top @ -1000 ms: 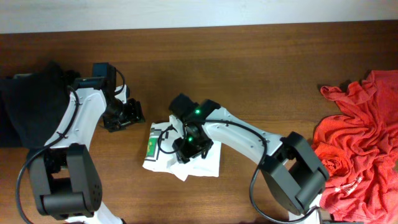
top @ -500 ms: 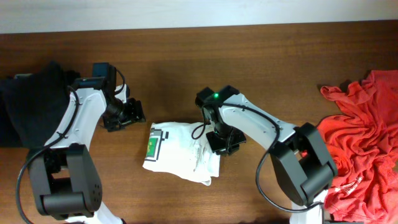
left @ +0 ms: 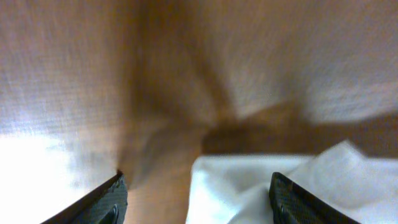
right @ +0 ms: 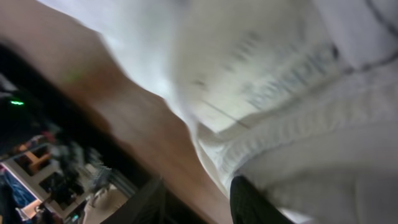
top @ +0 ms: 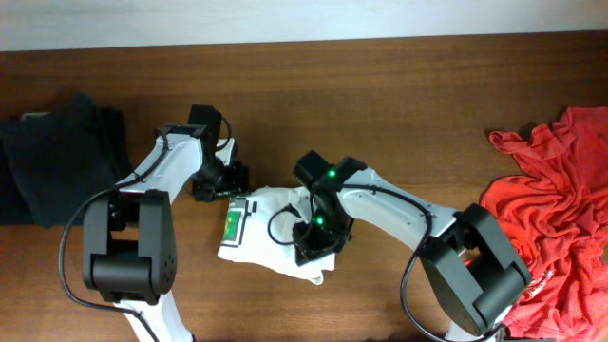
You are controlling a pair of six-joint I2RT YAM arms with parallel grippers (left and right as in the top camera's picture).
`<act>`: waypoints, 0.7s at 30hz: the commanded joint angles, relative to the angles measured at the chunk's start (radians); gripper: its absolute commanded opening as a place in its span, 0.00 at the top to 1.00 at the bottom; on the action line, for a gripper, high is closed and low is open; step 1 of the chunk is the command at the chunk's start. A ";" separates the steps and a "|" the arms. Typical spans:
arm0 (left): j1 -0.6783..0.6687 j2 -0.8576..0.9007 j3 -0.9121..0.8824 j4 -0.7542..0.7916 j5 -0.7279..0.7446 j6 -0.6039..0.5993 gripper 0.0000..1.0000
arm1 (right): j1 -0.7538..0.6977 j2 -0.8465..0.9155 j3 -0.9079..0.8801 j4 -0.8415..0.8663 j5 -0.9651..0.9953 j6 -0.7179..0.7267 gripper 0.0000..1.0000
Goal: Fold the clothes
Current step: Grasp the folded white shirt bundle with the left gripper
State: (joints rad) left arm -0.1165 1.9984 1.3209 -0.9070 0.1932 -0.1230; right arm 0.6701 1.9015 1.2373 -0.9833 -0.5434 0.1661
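The dark wooden tabletop (top: 399, 104) fills the overhead view, with a pale strip of wall (top: 304, 19) along its 12 o'clock edge. Little else of the room shows. A crumpled red garment heap (top: 551, 218) waits unfolded at 3 o'clock, and a black garment (top: 52, 166) lies at 9 o'clock, apparently set aside.

Near the centre lies the white garment (top: 271, 223), already a compact bundle with a green label, though its 5 o'clock corner looks ragged. The step in hand seems to be finishing this fold.

The right tool (top: 318, 242) sits on the bundle's 4 o'clock part. Its wrist view is too blurred to tell whether it grips cloth. The left tool (top: 231, 180) is at the 11 o'clock corner, its fingertips (left: 109, 202) spread wide and holding nothing.

Next, the loose corner probably needs tucking and flattening while the far corner is pinned.
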 commanded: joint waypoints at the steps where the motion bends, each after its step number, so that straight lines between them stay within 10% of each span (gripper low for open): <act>1: 0.001 0.040 -0.012 -0.137 -0.019 0.016 0.27 | -0.050 0.014 -0.043 0.013 0.285 0.029 0.63; 9: -0.005 0.033 -0.011 -0.422 -0.006 -0.021 0.35 | -0.293 0.008 0.028 0.104 0.500 0.024 0.51; 21: -0.078 0.027 0.123 0.029 0.452 0.208 0.02 | -0.371 -0.300 0.319 -0.238 0.541 -0.005 0.47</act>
State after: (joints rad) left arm -0.1501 1.9957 1.4376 -0.9001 0.5571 0.0406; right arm 0.3023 1.6455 1.5459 -1.2022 -0.0223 0.1680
